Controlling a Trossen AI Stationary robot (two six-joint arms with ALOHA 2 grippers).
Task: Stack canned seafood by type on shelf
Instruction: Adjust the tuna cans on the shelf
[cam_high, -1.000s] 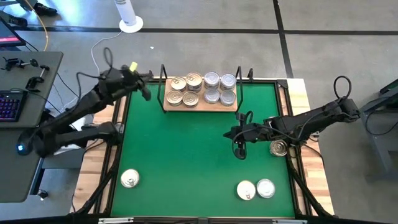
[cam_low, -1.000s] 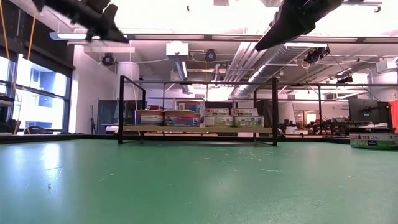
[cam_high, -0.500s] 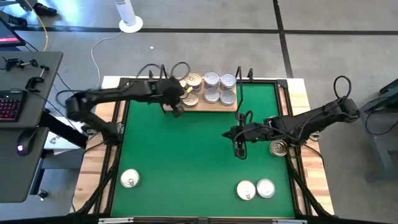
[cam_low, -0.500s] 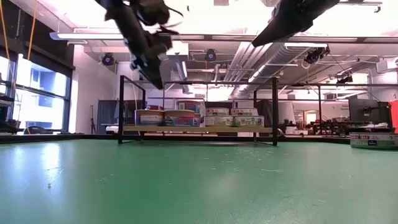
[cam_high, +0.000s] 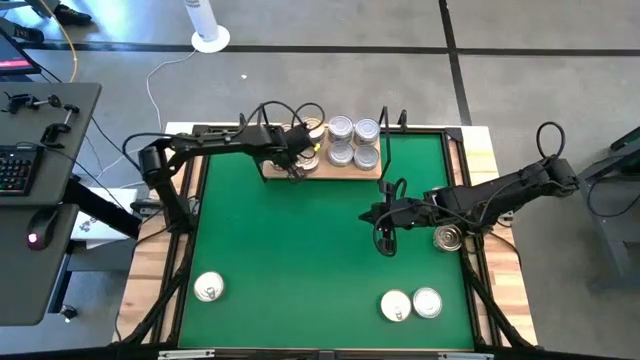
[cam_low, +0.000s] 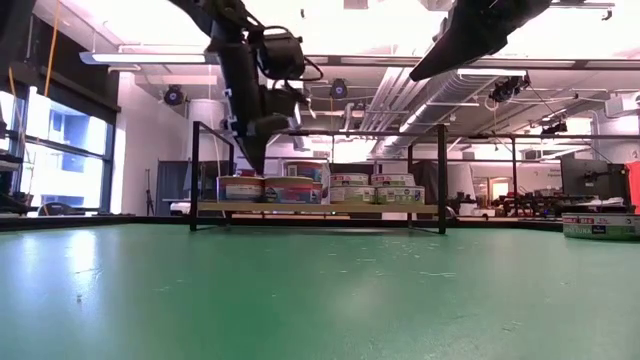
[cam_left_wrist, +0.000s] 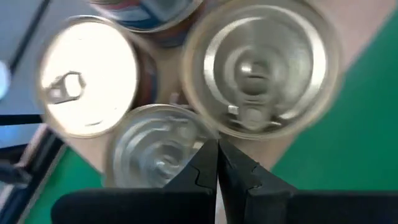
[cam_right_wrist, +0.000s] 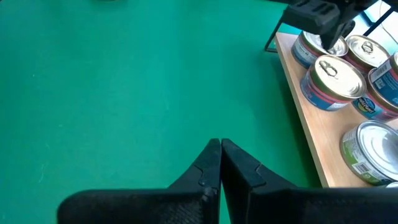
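Green mat (cam_high: 300, 260) under bright ceiling lights (cam_low: 330, 25); left gripper (cam_high: 296, 172) and right gripper (cam_high: 386, 247) jaws clenched, empty.

- From above, the left gripper (cam_high: 297, 160) covers the tins at the shelf's (cam_high: 345, 171) left end.
- The left wrist view smears the tins (cam_left_wrist: 261, 68); their labels cannot be read.
- The loose can (cam_high: 449, 238) by the mat's right edge sits just in front of the right arm.
- At table height, that can (cam_low: 601, 225) is clipped by the frame.
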